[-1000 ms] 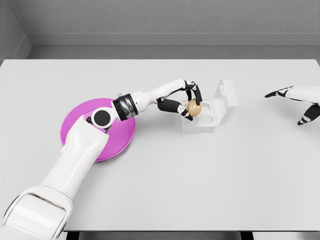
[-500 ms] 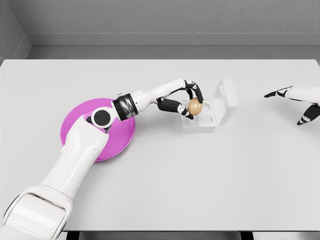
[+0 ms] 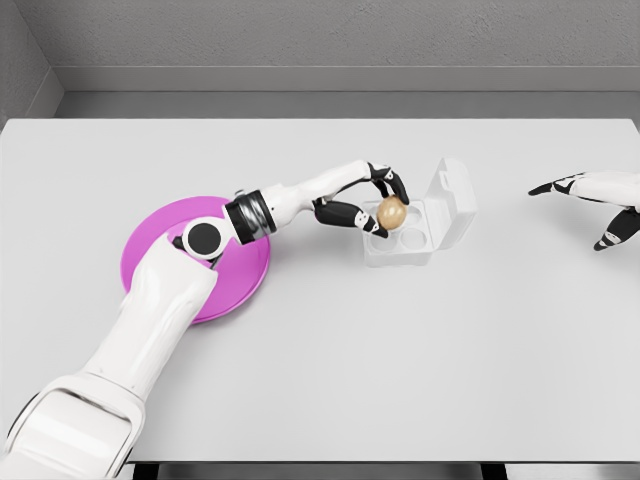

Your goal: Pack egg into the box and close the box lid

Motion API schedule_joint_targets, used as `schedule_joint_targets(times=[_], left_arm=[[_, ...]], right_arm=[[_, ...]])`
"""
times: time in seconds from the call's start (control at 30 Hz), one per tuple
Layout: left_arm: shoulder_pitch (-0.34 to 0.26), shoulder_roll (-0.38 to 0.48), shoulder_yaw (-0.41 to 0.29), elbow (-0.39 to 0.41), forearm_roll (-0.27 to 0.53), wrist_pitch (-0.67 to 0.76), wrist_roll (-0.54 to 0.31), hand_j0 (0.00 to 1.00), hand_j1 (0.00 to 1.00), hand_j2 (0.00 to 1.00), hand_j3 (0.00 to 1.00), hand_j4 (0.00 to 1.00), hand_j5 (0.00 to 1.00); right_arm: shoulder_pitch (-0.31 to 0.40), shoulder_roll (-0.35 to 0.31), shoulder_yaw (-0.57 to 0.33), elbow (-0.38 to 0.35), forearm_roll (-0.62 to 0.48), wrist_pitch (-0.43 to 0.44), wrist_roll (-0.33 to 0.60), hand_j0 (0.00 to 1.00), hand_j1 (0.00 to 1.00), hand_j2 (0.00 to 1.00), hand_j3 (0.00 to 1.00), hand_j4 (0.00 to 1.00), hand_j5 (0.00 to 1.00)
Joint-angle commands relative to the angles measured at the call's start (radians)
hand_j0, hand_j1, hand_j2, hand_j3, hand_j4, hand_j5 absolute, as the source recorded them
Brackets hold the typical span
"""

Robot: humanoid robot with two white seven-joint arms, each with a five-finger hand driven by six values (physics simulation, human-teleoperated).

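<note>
— Where is the egg (image 3: 391,212)?

— Just right of the frame's centre, over the left part of the white box (image 3: 410,240). The left hand (image 3: 368,201) holds it: dark fingers (image 3: 392,183) curl over its top and the thumb comes up against it from the lower left. Whether it already rests in a cup or hangs just above one, I cannot tell.

— And the box?

— Its lid (image 3: 455,198) stands open, tilted up and back toward the upper right. One round cup shows bare, just right of the egg and below it.

— What lies around it?

— The left arm runs from the lower left corner across a flat magenta plate (image 3: 150,250) in the left half of the frame, well apart from the box. All of this sits on a pale grey table (image 3: 400,360).

— The other hand?

— The right hand (image 3: 595,205) shows at the right edge, above the middle, well apart from the box. Its dark fingers (image 3: 545,188) are spread and grasp nothing.
</note>
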Motion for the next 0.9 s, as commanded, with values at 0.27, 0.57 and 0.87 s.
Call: schedule_joint_targets(times=[0.27, 0.57, 0.87], left_arm=[[0.003, 0.0, 0.002, -0.002, 0.009, 0.002, 0.0, 0.61, 0.61, 0.61, 0.61, 0.61, 0.61], [0.009, 0.0, 0.002, -0.003, 0.009, 0.002, 0.0, 0.64, 0.64, 0.64, 0.64, 0.64, 0.64], [0.014, 0.012, 0.008, -0.003, 0.005, 0.002, 0.0, 0.8, 0.8, 0.8, 0.8, 0.8, 0.8]], right_arm=[[0.0, 0.0, 0.004, 0.0, -0.005, 0.002, 0.0, 1.0, 1.0, 1.0, 1.0, 1.0, 1.0], [0.0, 0.0, 0.005, -0.011, -0.005, 0.002, 0.0, 1.0, 1.0, 1.0, 1.0, 1.0, 1.0], [0.0, 0.0, 0.005, -0.009, -0.005, 0.002, 0.0, 1.0, 1.0, 1.0, 1.0, 1.0, 1.0]])
